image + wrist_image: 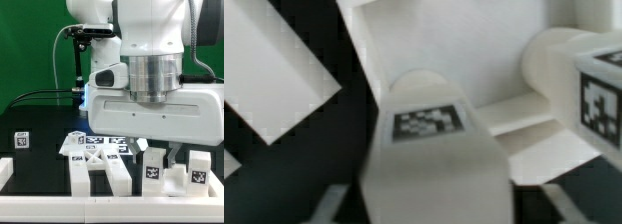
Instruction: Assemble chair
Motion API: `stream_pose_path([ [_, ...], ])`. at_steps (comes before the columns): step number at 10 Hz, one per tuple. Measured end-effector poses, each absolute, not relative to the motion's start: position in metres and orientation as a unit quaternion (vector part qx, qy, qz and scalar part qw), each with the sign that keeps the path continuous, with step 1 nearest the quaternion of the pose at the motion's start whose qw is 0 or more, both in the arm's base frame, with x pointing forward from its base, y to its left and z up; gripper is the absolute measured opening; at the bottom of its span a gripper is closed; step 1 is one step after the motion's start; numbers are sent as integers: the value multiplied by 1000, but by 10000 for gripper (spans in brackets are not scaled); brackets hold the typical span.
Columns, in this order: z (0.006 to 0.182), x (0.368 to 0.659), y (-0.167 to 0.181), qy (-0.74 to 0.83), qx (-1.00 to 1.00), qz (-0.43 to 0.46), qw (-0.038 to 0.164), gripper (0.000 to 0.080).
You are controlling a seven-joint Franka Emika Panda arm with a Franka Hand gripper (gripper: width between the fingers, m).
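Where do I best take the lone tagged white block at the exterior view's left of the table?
Likely from straight above, jaws closing across the white block's two side faces: it stands on the black table well apart from the other chair parts, tagged face toward the camera.

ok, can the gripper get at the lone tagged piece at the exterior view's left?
Probably yes. The lone piece stands by itself on the black table, nothing over it; the gripper, low over the other parts, would just have to cross.
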State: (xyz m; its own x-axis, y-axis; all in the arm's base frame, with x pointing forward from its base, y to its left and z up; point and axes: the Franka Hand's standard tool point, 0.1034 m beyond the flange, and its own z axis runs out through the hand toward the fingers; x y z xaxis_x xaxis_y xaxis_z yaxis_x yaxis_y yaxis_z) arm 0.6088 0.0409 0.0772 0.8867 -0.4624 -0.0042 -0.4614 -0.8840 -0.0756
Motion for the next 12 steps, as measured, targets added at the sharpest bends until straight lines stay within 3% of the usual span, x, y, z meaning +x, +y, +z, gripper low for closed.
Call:
stream_pose_path([
  [2, 98, 608, 54, 224, -974, -14, 41, 622],
  [8, 95, 606, 54, 217, -975, -15, 40, 648],
  [10, 103, 584, 58, 192, -980, -38, 42, 648],
  [12, 99, 562, 60, 118, -990, -67, 36, 648],
])
